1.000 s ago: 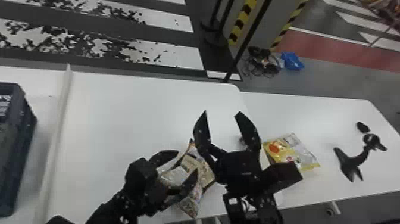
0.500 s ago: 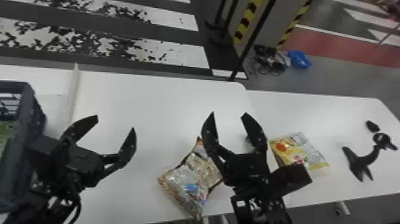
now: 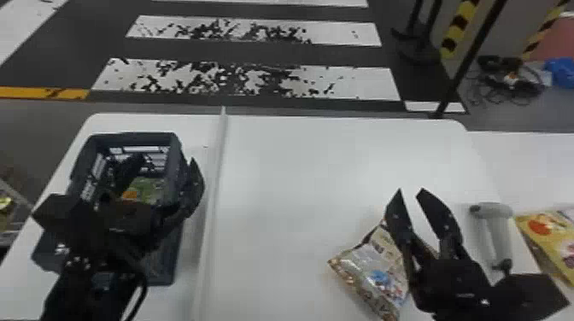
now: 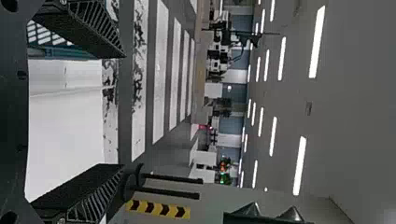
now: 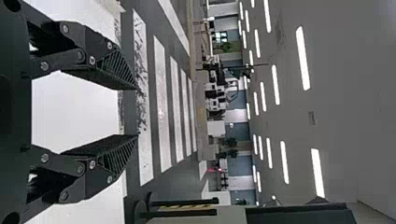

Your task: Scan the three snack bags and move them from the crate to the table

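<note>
No words, brands, numbers or signs can be read, the print being illegible both on the crinkled silver-and-tan plastic snack bag (image 3: 369, 267) at the near right of the white surface (image 3: 299, 183) and on the yellow plastic snack bag (image 3: 551, 234) farther right.

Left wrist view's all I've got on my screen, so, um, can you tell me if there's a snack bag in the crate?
Observer: Yes, the head view shows a green snack bag inside the crate.
Operator: Okay, and which bag is nearest the right gripper?
Observer: A silvery and tan bag; the right gripper partly covers it in the head view.
Operator: Anything else on the white tabletop over there?
Observer: A yellow bag, at the head view's right edge, beyond the grey and black handheld device.
</note>
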You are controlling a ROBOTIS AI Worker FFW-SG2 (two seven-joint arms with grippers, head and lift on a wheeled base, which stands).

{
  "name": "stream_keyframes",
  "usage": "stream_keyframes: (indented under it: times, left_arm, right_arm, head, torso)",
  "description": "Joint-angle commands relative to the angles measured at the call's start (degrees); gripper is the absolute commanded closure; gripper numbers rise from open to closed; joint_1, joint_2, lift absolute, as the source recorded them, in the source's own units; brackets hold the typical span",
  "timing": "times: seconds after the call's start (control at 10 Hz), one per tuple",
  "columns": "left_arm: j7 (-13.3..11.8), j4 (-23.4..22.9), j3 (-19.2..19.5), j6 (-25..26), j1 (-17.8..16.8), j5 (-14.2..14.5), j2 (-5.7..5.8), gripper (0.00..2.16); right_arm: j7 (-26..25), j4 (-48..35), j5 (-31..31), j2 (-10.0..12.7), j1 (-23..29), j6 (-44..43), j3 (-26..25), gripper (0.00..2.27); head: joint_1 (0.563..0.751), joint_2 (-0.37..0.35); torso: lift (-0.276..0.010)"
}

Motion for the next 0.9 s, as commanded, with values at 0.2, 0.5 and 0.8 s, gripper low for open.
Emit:
stream_keyframes:
  times: [0.2,0.5,0.8]
  left_arm:
    - [-0.55,0.47,2.59,-0.99,0.7,2.0,-0.22,0.03]
    - [-0.55,1.87,2.77,-2.04,0.44,2.0,-0.22,0.03]
    - [-0.64,2.58,2.77,-2.74,0.18,1.83,-0.22,0.03]
  right_arm:
    - [1.12,1.61,0.61,-1.27,1.9,6.79,6.07,2.16]
    - [1.21,3.11,0.44,-4.43,2.08,16.64,11.87,2.16]
    - [1.12,5.83,0.08,-4.7,1.28,22.09,11.69,2.16]
  head:
    - [0.695,0.122]
    - [0.695,0.232]
    - [0.695,0.294]
  torso:
    - [-0.062]
    - [-0.062]
    - [-0.062]
